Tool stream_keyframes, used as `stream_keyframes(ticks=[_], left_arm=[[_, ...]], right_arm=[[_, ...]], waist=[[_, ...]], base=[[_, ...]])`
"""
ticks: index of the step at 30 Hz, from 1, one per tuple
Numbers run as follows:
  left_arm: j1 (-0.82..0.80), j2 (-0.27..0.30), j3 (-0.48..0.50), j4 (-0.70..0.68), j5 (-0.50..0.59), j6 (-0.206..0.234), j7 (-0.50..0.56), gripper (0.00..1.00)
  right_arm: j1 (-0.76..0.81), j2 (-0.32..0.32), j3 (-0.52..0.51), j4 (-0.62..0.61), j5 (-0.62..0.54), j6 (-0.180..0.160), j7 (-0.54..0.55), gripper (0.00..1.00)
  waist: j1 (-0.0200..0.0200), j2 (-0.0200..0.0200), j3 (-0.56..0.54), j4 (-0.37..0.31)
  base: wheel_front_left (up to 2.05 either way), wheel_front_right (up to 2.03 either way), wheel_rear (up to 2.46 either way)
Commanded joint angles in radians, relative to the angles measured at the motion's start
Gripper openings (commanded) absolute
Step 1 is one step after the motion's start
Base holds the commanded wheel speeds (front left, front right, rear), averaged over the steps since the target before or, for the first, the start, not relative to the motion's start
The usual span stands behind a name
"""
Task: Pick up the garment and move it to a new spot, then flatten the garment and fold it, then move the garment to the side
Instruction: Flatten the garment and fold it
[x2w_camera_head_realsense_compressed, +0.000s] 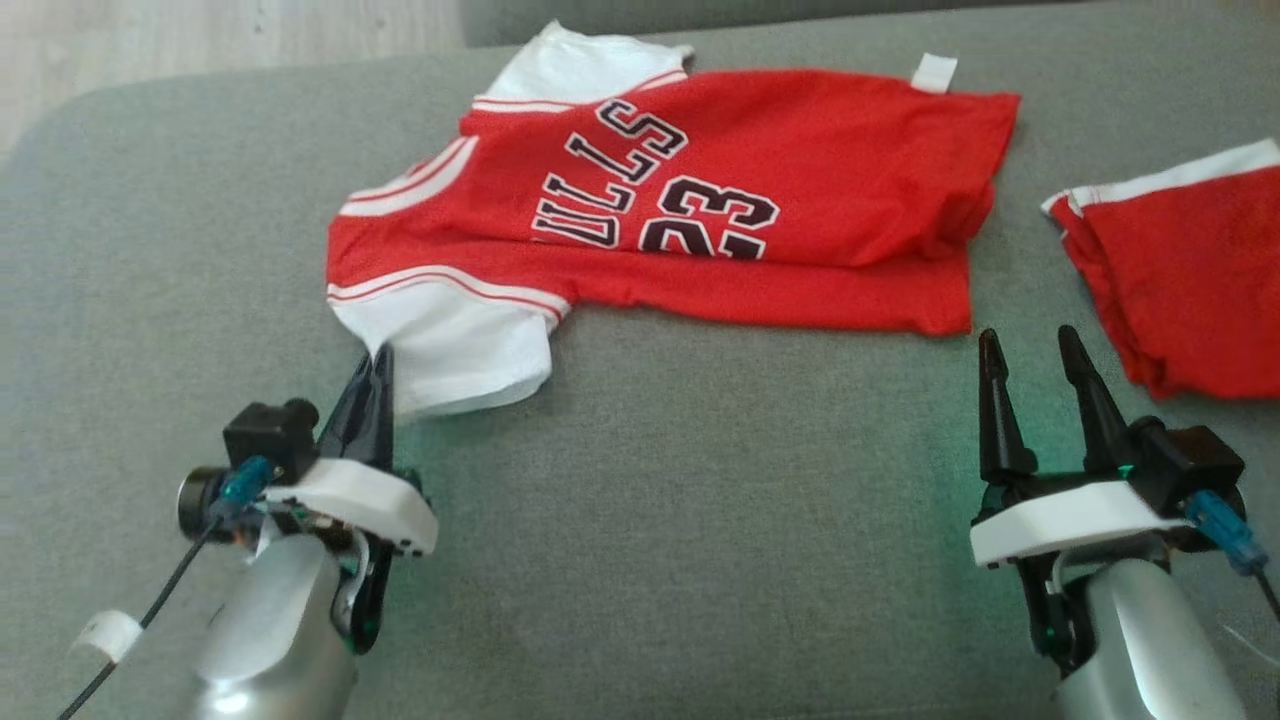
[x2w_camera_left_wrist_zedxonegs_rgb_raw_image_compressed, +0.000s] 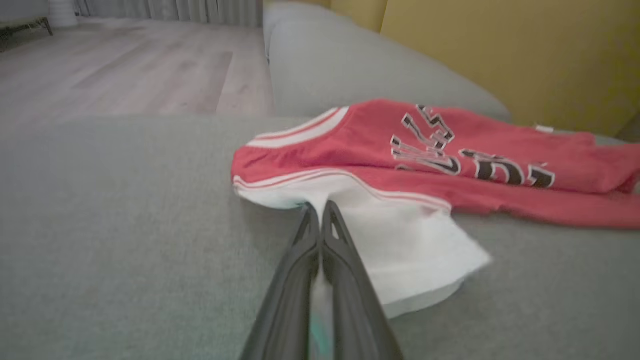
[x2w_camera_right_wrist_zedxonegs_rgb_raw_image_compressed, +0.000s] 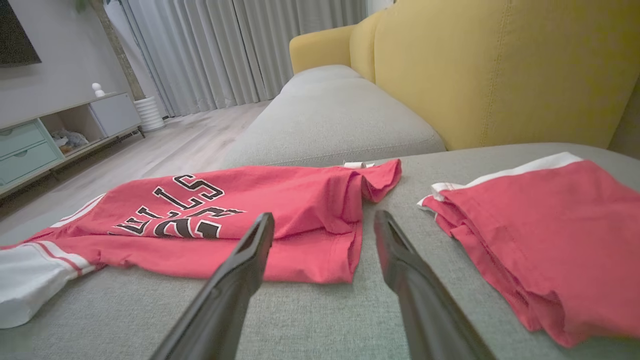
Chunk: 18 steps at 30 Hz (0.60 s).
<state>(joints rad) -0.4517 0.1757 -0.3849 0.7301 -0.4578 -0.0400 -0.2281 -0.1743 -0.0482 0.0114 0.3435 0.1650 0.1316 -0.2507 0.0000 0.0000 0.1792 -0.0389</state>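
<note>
Jersey (x2w_camera_head_realsense_compressed: 760, 180), red, lies spread across the grey sofa cushion (x2w_camera_head_realsense_compressed: 700, 500), collar toward 9 o'clock. Left gripper (x2w_camera_head_realsense_compressed: 378, 365) sits at its 7 o'clock corner, fingers pressed together, apparently pinching the edge of the white sleeve (x2w_camera_head_realsense_compressed: 460, 350); blur hides the contact. Right gripper (x2w_camera_head_realsense_compressed: 1030, 350) spread wide, holding nothing, just off the hem at 5 o'clock, beside a second red garment (x2w_camera_head_realsense_compressed: 1190, 290).

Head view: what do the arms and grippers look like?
Left gripper and right gripper: two long tapered black fingers on a white plate, black camera block, blue connector. Silver-grey forearms. Thin black cable with a white tape tag trails from the left.
</note>
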Motion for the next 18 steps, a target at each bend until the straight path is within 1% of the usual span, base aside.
stream_keyframes(ticks=[1,4,7,10,13,14,18], left_arm=[[-0.023,0.018,0.044,-0.055,0.004,0.007,-0.019,0.00],[0.000,0.012,0.063,-0.158,0.014,0.013,-0.031,0.00],[0.025,0.008,0.079,-0.265,0.042,0.023,-0.033,0.00],[0.052,-0.002,0.096,-0.358,0.065,0.022,-0.033,0.00],[0.068,-0.011,0.097,-0.407,0.083,0.009,-0.033,0.00],[0.071,-0.015,0.091,-0.421,0.095,0.000,-0.033,0.00],[0.065,-0.029,0.086,-0.435,0.111,-0.012,-0.034,0.00]], right_arm=[[-0.021,-0.002,0.014,-0.023,-0.011,-0.001,-0.004,1.00],[-0.030,-0.002,-0.005,-0.011,-0.023,-0.001,0.015,1.00],[-0.053,-0.002,-0.035,0.015,-0.030,-0.001,0.054,1.00],[-0.097,-0.002,-0.078,0.058,-0.038,-0.001,0.102,1.00],[-0.157,-0.002,-0.141,0.129,-0.029,-0.001,0.150,1.00],[-0.197,-0.002,-0.170,0.187,-0.026,-0.001,0.171,1.00],[-0.263,-0.002,-0.205,0.306,-0.054,-0.001,0.197,1.00]], waist=[[0.0000,0.0000,-0.017,0.016],[0.0000,0.0000,-0.025,0.035],[0.0000,0.0000,-0.021,0.056],[0.0000,0.0000,-0.006,0.075],[0.0000,0.0000,0.014,0.095],[0.0000,0.0000,0.027,0.107],[0.0000,0.0000,0.044,0.126]], base=[[0.00,0.00,0.00],[0.00,0.00,0.00],[0.00,0.00,0.00],[0.00,0.00,0.00],[0.00,0.00,0.00],[0.00,0.00,0.00],[0.00,0.00,0.00]])
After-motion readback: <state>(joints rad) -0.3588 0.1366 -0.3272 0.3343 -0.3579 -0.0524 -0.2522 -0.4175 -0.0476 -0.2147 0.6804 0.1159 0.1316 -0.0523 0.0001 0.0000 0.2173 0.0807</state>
